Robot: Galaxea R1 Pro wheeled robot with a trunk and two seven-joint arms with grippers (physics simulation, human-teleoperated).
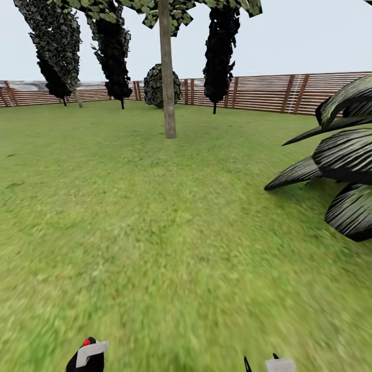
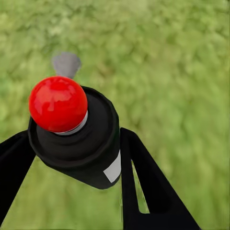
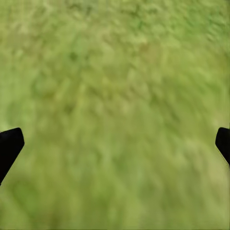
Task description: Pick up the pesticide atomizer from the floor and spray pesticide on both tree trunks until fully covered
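Holding the atomizer (image 2: 79, 139) in the left gripper (image 2: 76, 158), fingers clamped on its black body below the red cap; it looks light, rigid, maybe slick, so grip mid-body. Right gripper (image 3: 115, 143) spread wide, empty. Trunk (image 1: 167, 77) far ahead.

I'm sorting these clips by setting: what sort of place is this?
Most likely a fenced garden: a wide green lawn, a brown horizontal-slat wooden fence ringing it, and a tall bare-trunked tree among dark conifers.
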